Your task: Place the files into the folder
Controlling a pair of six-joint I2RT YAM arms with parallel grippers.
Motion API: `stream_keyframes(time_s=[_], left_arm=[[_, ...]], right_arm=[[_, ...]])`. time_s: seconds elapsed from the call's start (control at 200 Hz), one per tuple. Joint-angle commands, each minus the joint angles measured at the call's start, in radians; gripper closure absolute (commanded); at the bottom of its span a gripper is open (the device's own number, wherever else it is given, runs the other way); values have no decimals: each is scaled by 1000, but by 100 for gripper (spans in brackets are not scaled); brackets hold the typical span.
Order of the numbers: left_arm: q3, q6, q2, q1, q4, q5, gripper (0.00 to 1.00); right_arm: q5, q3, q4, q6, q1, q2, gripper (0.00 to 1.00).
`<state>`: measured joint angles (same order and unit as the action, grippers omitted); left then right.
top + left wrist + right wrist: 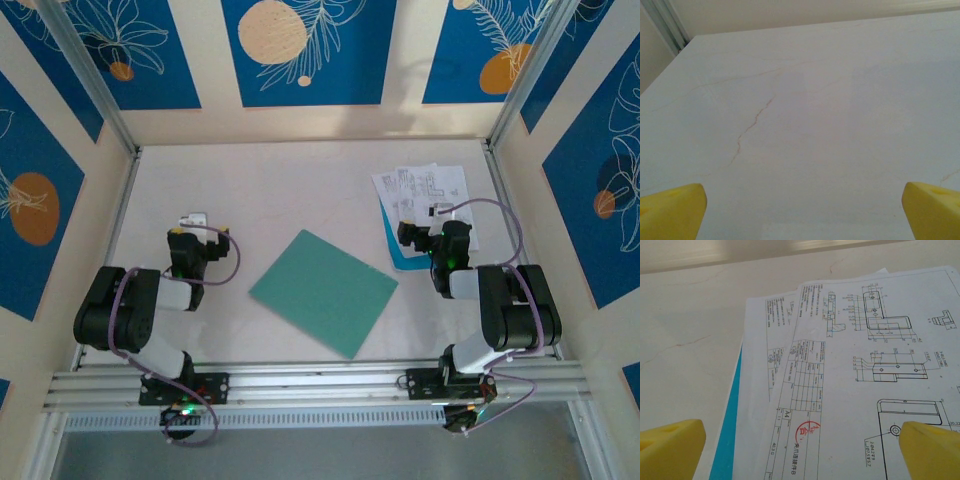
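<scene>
Paper files [425, 190] lay fanned at the table's [250, 190] far right, well apart from the central folder [324, 291], likely light, limp and slippery, best pinched at an edge; left gripper [802, 210] and right gripper [801, 450] stood spread.

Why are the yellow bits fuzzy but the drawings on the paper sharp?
Right wrist view: the yellow fingertips sit very close to the lens, so they blur, while the files are in focus. Left wrist view: the same soft fingertips, over an evenly lit table. Top view: slightly hazy, the print on the files too small to read.
</scene>
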<state>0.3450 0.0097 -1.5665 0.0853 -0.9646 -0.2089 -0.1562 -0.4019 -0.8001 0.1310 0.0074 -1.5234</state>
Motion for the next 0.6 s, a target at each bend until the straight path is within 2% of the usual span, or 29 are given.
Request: stream_keyframes(time_s=[0.0, 0.195, 0.25, 0.305, 0.335, 0.38, 0.415, 0.46, 0.525, 0.555, 0.595], left_arm=[[5, -2, 5, -8, -18, 21, 0], [-5, 1, 15, -7, -35, 5, 0], [-12, 6, 72, 7, 8, -34, 0], [-4, 36, 158, 44, 90, -91, 0], [5, 58, 204, 69, 141, -125, 0], [10, 78, 274, 102, 161, -168, 0], [2, 76, 341, 126, 145, -196, 0], [13, 79, 429, 162, 175, -247, 0], [116, 3, 530, 217, 377, -364, 0], [205, -107, 564, 226, 552, -389, 0], [345, -319, 599, 222, 919, -331, 0]], right_arm=[[-4, -3, -31, -12, 0, 2, 1], [-15, 1, -34, -13, 5, 3, 1], [-89, -3, -21, -8, 27, 13, 1], [-107, -14, 7, -18, 40, 46, 1], [-139, -43, 90, -24, 55, 89, 1], [-182, -122, 328, 3, 71, 181, 1], [-183, -187, 485, 53, 67, 244, 1], [-169, -240, 594, 87, 63, 306, 1], [-207, -318, 741, 196, 61, 400, 1], [-235, -366, 831, 307, 53, 437, 1], [-227, -432, 981, 493, 23, 479, 1]])
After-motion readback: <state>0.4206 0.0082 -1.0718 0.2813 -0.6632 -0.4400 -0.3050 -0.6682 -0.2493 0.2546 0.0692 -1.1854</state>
